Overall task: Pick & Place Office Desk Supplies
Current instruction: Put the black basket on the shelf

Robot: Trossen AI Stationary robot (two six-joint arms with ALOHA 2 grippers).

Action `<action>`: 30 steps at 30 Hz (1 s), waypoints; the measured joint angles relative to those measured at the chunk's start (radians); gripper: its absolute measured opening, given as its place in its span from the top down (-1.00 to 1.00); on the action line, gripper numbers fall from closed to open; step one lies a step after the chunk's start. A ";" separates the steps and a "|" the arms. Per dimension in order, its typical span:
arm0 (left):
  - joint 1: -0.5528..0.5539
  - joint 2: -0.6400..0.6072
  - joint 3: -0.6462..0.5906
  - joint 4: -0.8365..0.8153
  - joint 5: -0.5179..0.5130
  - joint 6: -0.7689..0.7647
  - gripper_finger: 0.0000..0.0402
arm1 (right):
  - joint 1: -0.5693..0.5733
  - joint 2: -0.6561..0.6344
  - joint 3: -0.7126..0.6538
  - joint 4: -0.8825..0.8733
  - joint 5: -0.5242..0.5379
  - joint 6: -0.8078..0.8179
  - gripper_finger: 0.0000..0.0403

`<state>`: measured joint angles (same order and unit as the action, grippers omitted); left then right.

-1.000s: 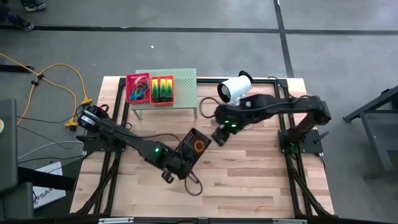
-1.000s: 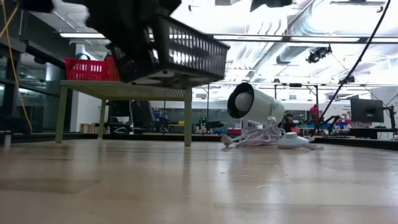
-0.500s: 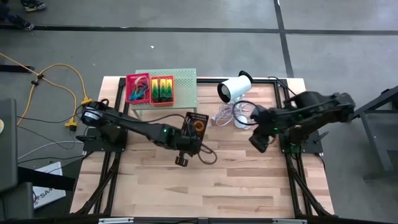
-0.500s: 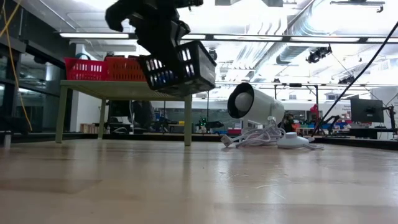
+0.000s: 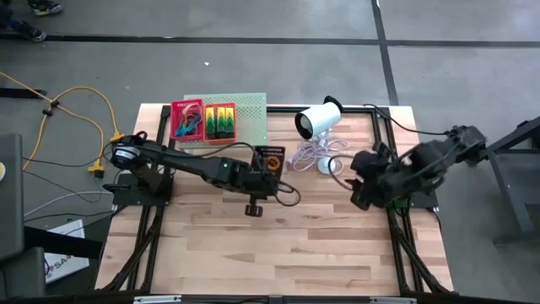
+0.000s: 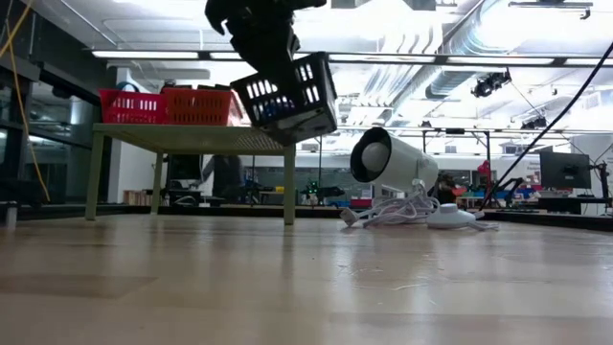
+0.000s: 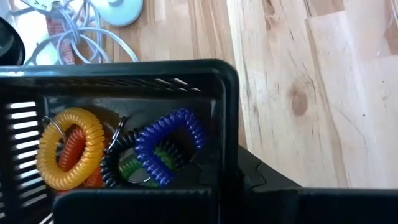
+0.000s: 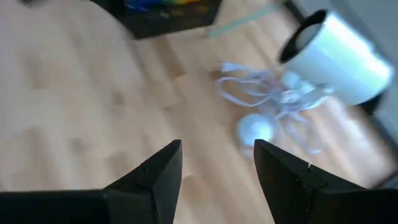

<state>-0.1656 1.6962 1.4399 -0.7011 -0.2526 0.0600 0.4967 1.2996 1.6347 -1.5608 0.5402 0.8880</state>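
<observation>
My left gripper (image 5: 259, 175) is shut on a black mesh basket (image 5: 270, 158), held in the air just in front of the pale-green stand (image 5: 251, 114). The basket (image 6: 287, 94) is tilted and holds coiled loops: yellow (image 7: 62, 146), orange, blue (image 7: 169, 144), black and green. On the stand sit a pink basket (image 5: 187, 120) with coloured bands and a red basket (image 5: 220, 122) with green packs. My right gripper (image 8: 217, 165) is open with nothing between its fingers, above the table near its right edge (image 5: 363, 184). My left gripper holds the black basket by its near wall (image 7: 143, 200), which runs down the middle of the wrist view to between the fingers. The basket hangs tilted below the hand (image 6: 251, 24), lifted clear of the table, with the loops lying in its lower end.
A white cylinder device (image 5: 319, 121) lies at the far middle, its coiled cable and round base (image 5: 319, 158) just right of the carried basket. The stand's right part is bare. Bare wood covers the near half of the table (image 5: 278, 245).
My left gripper has carried the black basket toward the table's far edge and the green stand, a little upward, rolling its wrist; the basket has turned about and now tilts more steeply. My right gripper has drawn back toward the table's right edge, still open.
</observation>
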 joint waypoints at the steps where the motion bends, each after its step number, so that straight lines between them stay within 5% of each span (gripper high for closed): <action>1: 0.002 0.000 0.000 0.001 0.001 0.003 1.00 | 0.007 -0.011 -0.051 0.012 0.034 0.003 0.07; 5: 0.015 0.000 0.000 0.000 0.009 -0.001 1.00 | 0.027 -0.096 -0.294 0.110 0.115 0.050 0.07; 16: 0.084 0.000 0.011 0.006 0.075 -0.010 1.00 | -0.044 -0.439 -0.854 0.630 0.105 -0.038 0.07; 30: 0.191 -0.001 0.099 0.010 0.169 0.006 1.00 | -0.060 -0.527 -0.993 0.744 0.068 -0.081 0.07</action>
<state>0.0259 1.6955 1.5389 -0.6907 -0.0840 0.0664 0.4362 0.7725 0.6418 -0.8172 0.6079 0.8070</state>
